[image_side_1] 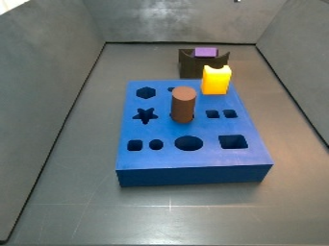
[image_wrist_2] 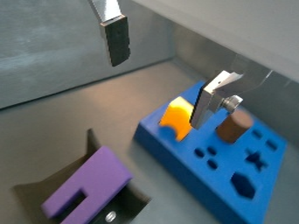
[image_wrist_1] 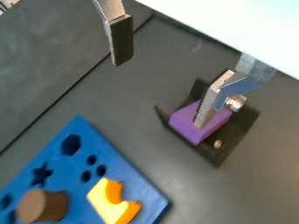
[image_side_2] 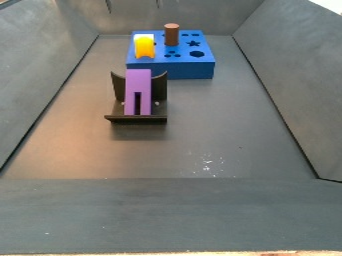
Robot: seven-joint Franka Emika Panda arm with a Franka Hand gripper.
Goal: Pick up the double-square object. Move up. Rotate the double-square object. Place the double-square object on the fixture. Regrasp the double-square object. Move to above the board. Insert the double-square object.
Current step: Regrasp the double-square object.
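The double-square object [image_side_2: 138, 88] rests on the fixture [image_side_2: 136, 115], apart from the board [image_side_2: 178, 58] in a side view; another side view shows only its purple top [image_side_1: 203, 53] behind the yellow block [image_side_1: 217, 79]. The claw [image_wrist_1: 176, 66] appears only in the wrist views, open and empty, fingers [image_wrist_2: 114, 39] spread wide above the floor.

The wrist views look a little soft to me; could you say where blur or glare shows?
In both wrist views the hand is open and empty, its fingers slightly blurred; in a wrist view the purple double-square object stays fairly sharp on the fixture; in a side view the floor shows small glints.
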